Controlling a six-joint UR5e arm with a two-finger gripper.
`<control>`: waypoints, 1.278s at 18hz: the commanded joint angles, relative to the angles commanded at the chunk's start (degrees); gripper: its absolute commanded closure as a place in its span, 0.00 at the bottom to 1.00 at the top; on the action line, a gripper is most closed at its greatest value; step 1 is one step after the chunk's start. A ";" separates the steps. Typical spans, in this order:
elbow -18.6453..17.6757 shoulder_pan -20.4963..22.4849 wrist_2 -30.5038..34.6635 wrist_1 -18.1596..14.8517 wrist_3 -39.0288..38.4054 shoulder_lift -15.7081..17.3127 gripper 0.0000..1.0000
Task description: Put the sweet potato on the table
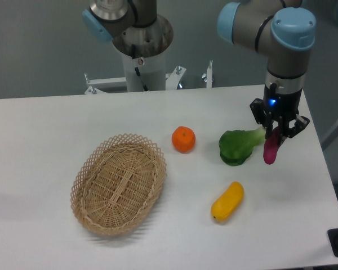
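Here the gripper (pixel 278 133) hangs over the right side of the table (pixel 56 118), its two dark fingers pinched on the upper end of the sweet potato (pixel 270 149) — a slim magenta piece that dangles almost upright, tilted a little, its lower tip pointing down toward the white top. That tip hangs well clear of the surface. A small blue light glows on the wrist above the fingers.

Just left of the sweet potato lies a green leafy vegetable (pixel 238 146), its pale stalk end reaching toward the gripper; the two look close, though contact is unclear. Further left sits a round orange (pixel 183 139), apart from the greens. Nearer the camera, a plump yellow fruit (pixel 227 201) lies slanted on the tabletop, well apart from the others. On the left half rests an oval wicker basket (pixel 89 169) — open side up. The robot's base column (pixel 142 62) stands at the far edge.
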 joint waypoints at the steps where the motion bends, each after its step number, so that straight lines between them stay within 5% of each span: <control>1: 0.09 -0.09 0.00 0.61 -0.62 -0.26 0.82; 6: 0.26 -1.14 0.09 1.50 -3.33 -1.32 0.82; 11: -0.88 -4.65 0.79 6.15 -12.82 -3.51 0.82; 19: -4.74 -10.19 1.76 8.17 -35.40 -6.68 0.80; 23: -6.24 -13.44 2.11 10.02 -39.29 -8.26 0.78</control>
